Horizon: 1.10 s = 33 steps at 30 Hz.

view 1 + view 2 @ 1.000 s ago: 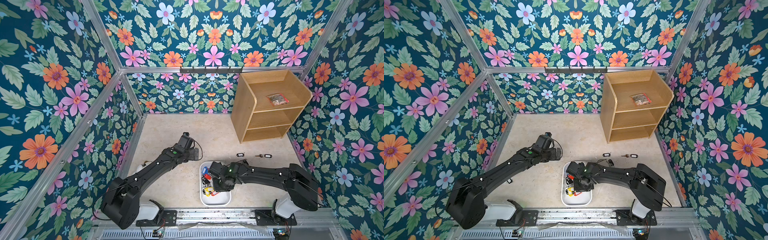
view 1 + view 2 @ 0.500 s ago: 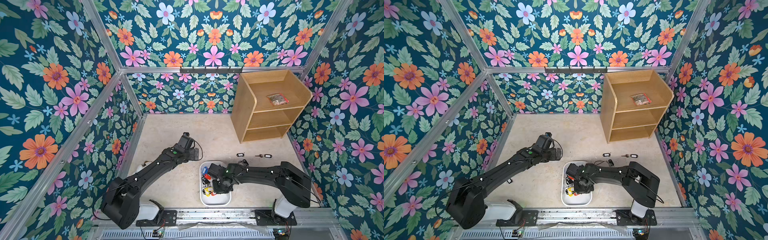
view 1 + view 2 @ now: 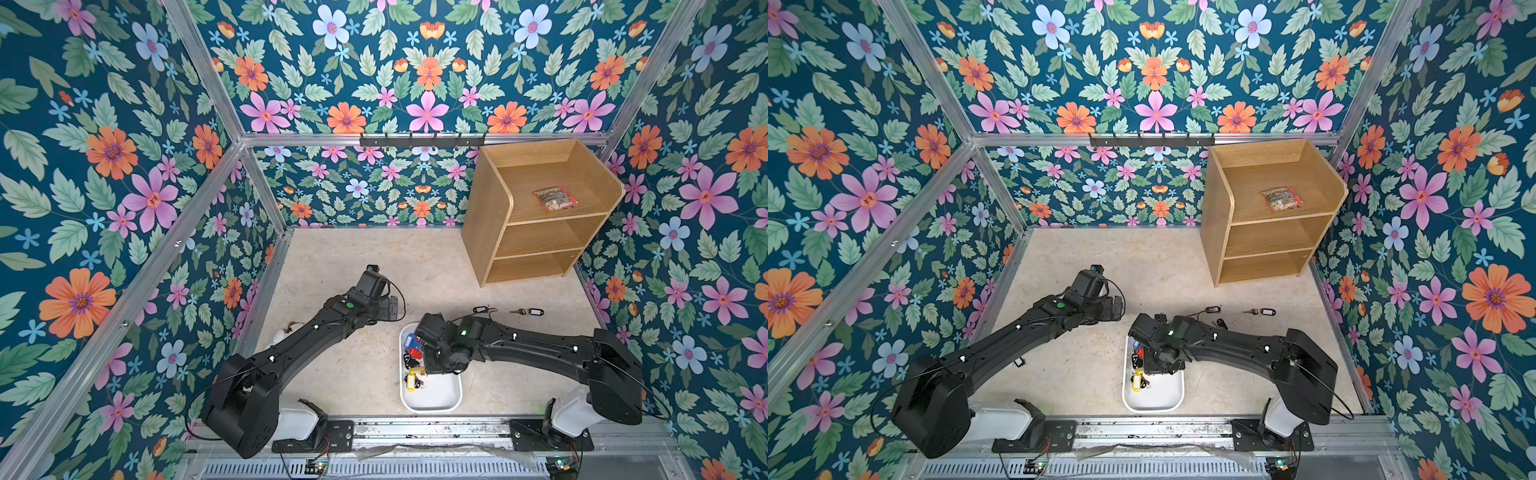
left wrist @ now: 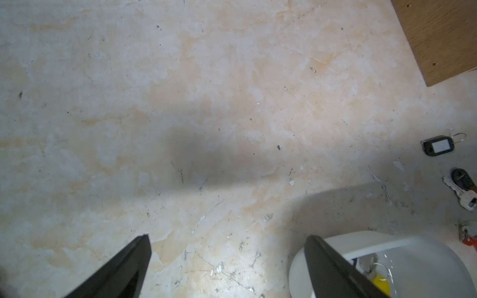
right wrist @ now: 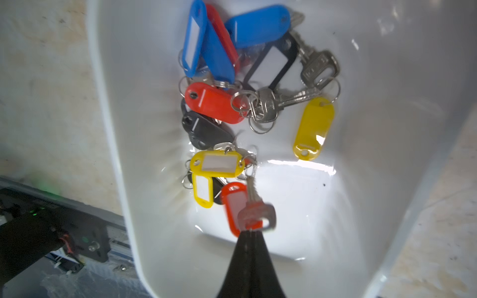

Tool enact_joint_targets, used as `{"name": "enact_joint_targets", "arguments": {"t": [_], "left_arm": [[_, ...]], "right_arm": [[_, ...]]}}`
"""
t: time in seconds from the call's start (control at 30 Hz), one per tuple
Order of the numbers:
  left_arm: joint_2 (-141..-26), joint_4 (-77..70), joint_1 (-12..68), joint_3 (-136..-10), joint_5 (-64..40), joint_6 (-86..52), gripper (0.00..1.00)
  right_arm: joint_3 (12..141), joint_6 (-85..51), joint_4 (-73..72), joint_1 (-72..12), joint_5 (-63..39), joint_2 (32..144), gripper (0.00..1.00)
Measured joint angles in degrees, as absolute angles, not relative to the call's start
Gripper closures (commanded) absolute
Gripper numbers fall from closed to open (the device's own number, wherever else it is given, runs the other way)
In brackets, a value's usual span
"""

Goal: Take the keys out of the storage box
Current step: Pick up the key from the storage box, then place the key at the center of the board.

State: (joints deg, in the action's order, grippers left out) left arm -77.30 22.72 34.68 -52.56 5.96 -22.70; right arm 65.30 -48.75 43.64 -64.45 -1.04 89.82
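Right claw (image 5: 252,233), closed since the earlier frame, gripped one red-tagged key (image 5: 256,215) inside storage box (image 5: 374,129); left claw (image 4: 227,237) stood wide open; next judged: a lift clear.

No readable text, label windows on keys (image 5: 219,162) blank, key head (image 5: 318,68) stamp blurred

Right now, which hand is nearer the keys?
Right. The right hand is inside the box, shut on a red-tagged key; the left hand hangs open above the table beside the box.
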Motion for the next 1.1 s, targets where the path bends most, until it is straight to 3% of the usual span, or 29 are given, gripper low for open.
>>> {"name": "enact_joint_targets", "arguments": {"t": [0.3, 0.53, 0.73, 0.77, 0.87, 0.9, 1.0, 1.1], "left_arm": [[-77.3, 22.7, 34.9, -52.6, 6.1, -22.7, 0.01], [-77.3, 22.7, 34.9, -52.6, 6.1, -22.7, 0.01], [-77.3, 22.7, 34.9, -52.6, 6.1, -22.7, 0.01], [-77.4, 22.7, 34.9, -52.6, 6.1, -22.7, 0.01], [-77.5, 22.7, 35.0, -52.6, 6.1, -22.7, 0.01], [-77.5, 22.7, 35.0, -52.6, 6.1, -22.7, 0.01], [-77.6, 22.7, 35.0, -52.6, 6.2, -22.7, 0.01], [-77.7, 22.7, 35.0, -52.6, 6.2, -22.7, 0.01]], "right_arm": [[60.9, -48.4, 50.9, -57.7, 3.5, 77.2, 1.0], [46.4, -50.1, 52.0, -52.5, 3.9, 64.2, 1.0], [35.4, -52.4, 49.5, -50.3, 1.4, 59.6, 1.0], [34.4, -52.8, 48.8, -49.7, 1.3, 59.5, 0.9], [33.3, -53.0, 47.6, -48.0, 0.9, 59.5, 0.46], [33.8, -52.9, 47.6, -47.6, 1.1, 59.6, 0.41], [37.7, -52.6, 48.4, -47.5, 2.1, 60.0, 0.39], [43.7, -52.3, 50.0, -47.4, 3.9, 60.8, 0.47]]}}
